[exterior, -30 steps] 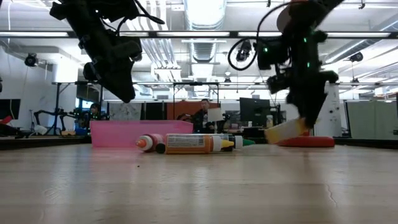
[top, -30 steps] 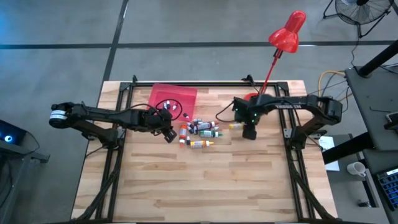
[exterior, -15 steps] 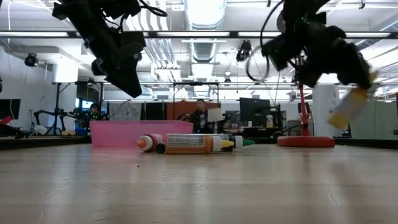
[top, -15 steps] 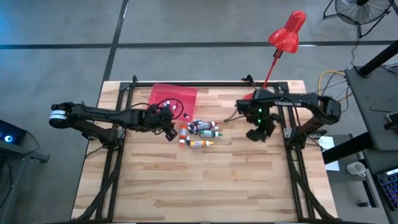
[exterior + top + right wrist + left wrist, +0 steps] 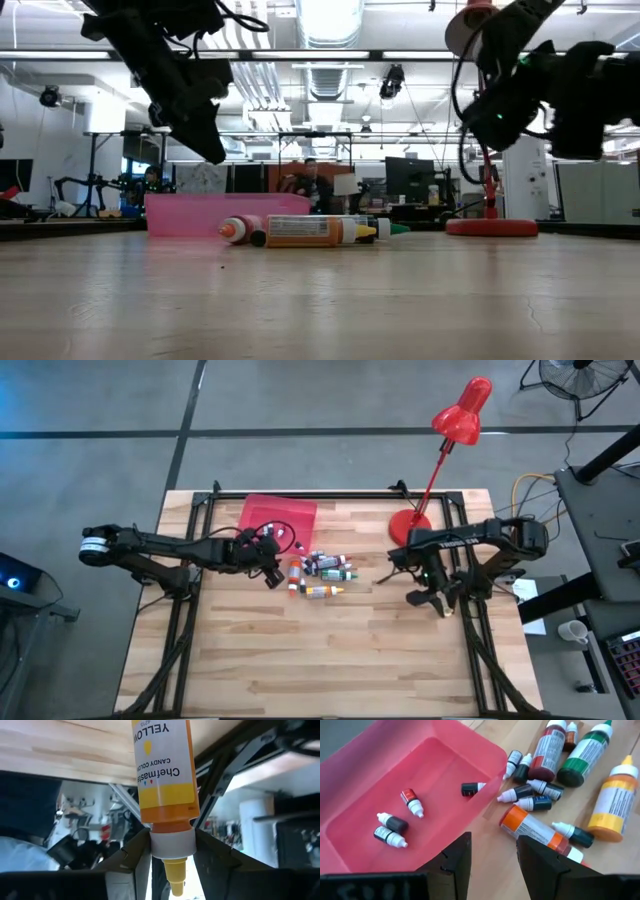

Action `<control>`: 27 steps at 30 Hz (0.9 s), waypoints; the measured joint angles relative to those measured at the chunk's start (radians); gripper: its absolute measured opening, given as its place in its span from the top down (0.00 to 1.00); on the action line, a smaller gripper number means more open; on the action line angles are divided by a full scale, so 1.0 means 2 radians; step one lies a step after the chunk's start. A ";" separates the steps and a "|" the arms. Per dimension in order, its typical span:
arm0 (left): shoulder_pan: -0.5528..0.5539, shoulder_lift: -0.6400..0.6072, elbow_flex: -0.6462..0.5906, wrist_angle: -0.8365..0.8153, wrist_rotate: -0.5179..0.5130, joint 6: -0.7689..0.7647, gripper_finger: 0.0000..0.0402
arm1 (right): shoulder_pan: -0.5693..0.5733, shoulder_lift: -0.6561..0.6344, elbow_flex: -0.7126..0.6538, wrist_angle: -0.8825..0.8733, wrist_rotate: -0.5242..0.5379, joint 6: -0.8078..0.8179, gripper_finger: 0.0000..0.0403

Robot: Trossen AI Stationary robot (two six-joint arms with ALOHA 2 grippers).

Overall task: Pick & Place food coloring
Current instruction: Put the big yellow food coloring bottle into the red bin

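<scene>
Right gripper (image 5: 436, 600) sits at the table's right edge, near the round base of the red desk lamp (image 5: 410, 524). Its two dark fingers (image 5: 127, 852) pinch the white collar of a yellow plastic squeeze bottle (image 5: 164, 780), label reading "YELLOW candy color"; the pointed tip passes between the fingers toward the wrist.

Left gripper (image 5: 270, 573) hangs above the wooden table (image 5: 330, 650), over the corner of the flat pink-red plastic tray (image 5: 350, 780). Fingers slightly parted, nothing between them.

Four tiny dropper bottles (image 5: 412, 801) with pale caps lie inside the tray, two of them side by side.

Just beside the tray on the wood, a loose cluster of bottles (image 5: 318, 572): an orange one (image 5: 532, 826), a dark red one (image 5: 549, 748), a green one (image 5: 582, 754), a yellow-orange one (image 5: 614, 797), several small dark droppers among them, some touching.
</scene>
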 joint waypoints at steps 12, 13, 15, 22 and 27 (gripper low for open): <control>0.000 0.000 -0.008 0.025 -0.007 0.012 0.67 | 0.003 0.001 -0.050 0.137 -0.047 0.085 0.69; 0.000 0.000 -0.008 0.025 -0.007 0.013 0.67 | 0.003 0.001 -0.055 0.149 -0.059 0.091 0.68; 0.000 0.000 -0.008 0.025 -0.007 0.012 0.67 | 0.004 0.001 -0.060 0.159 -0.071 0.095 0.68; 0.000 0.000 -0.008 0.025 -0.007 0.013 0.67 | 0.003 0.001 -0.063 0.160 -0.075 0.079 0.64; 0.000 0.000 -0.008 0.025 -0.007 0.013 0.67 | 0.003 0.001 -0.057 0.161 -0.075 0.076 0.61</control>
